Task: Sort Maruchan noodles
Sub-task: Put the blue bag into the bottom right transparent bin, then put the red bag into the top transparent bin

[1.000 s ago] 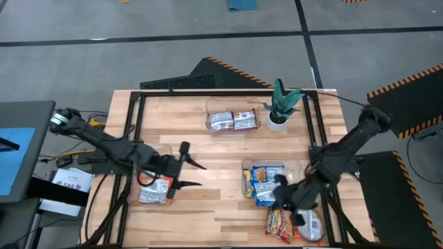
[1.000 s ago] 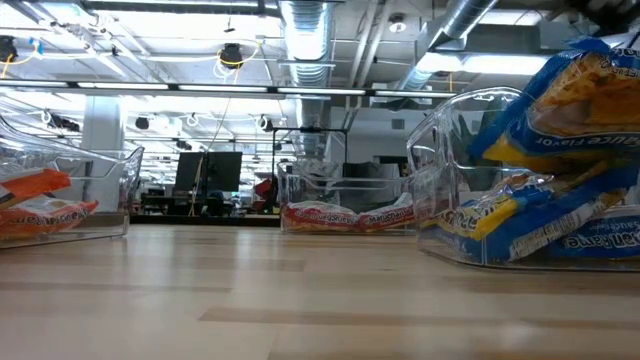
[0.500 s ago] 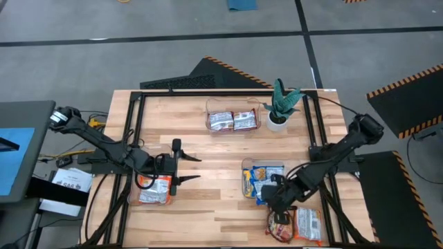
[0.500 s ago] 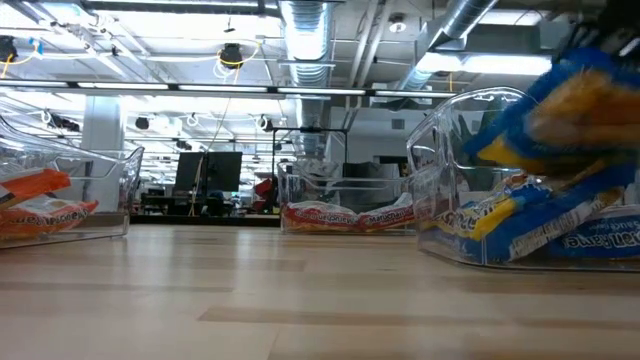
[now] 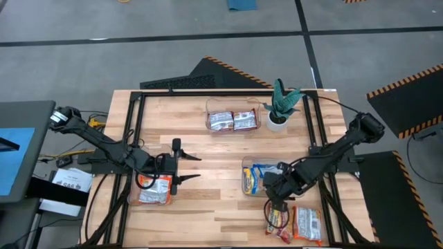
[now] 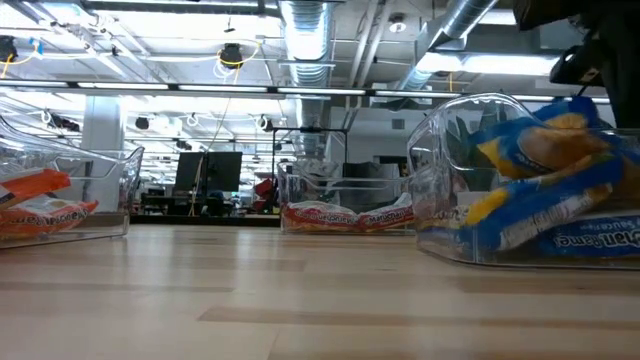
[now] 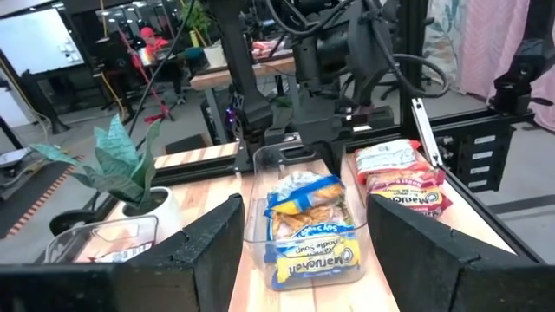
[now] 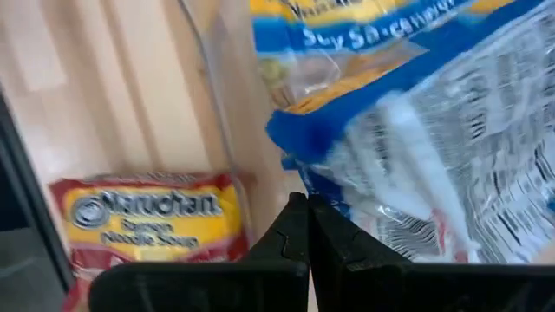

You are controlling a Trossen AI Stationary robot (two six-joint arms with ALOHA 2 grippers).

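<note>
From above, we count three clear bins already loaded: a far bin (image 5: pixel 233 122) with two whitish-red packets, a left bin (image 5: pixel 154 189) with orange-red ones, and a right bin (image 5: pixel 261 178) with blue packets. One red-and-yellow packet and an orange one with a whitish back lie loose on the table, so we judge the sort mostly done. The left gripper (image 5: pixel 190 168) hangs beside its bin, spread wide and empty.

At table height, the blue packets (image 6: pixel 545 190) fill the near bin.

Through the left wrist camera, we see that bin and the loose packets (image 7: pixel 399 180) beside it.

The right gripper (image 8: pixel 305 234), pinched shut on a blue packet, hovers at the bin's edge, near a loose Maruchan packet (image 8: pixel 147 217).
</note>
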